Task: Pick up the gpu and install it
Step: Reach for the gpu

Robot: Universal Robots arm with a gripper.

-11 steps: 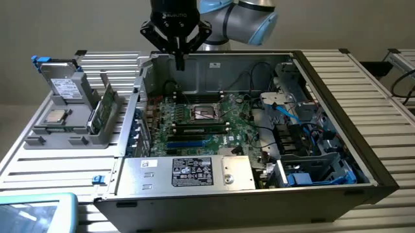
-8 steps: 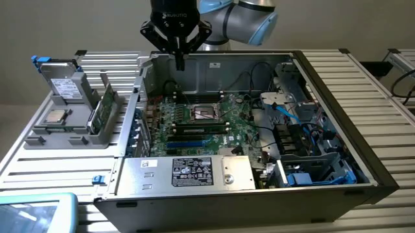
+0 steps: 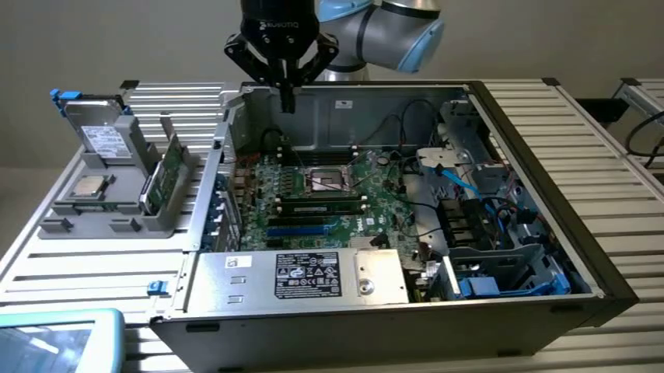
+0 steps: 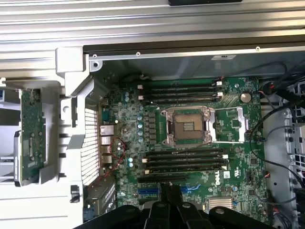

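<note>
The gpu [image 3: 166,177] stands on edge in a grey holder [image 3: 114,214] at the exterior view's left, outside the computer case. Its green board faces out and its silver bracket points up. In the wrist view the gpu [image 4: 30,136] appears as a narrow green strip beside the case wall. My gripper [image 3: 288,101] hangs above the far end of the open case, well apart from the gpu. It is shut and holds nothing. The black fingers [image 4: 164,198] sit pressed together over the motherboard [image 4: 190,157], near the CPU socket.
The open case [image 3: 539,194] holds the motherboard [image 3: 332,198] with an open CPU socket [image 4: 188,126], loose cables [image 3: 456,179] and a power supply [image 3: 311,276]. The holder also carries a silver hard drive with blue tabs [image 3: 99,136] and a small CPU chip [image 3: 90,187]. A light-blue tablet [image 3: 52,342] lies at the front corner.
</note>
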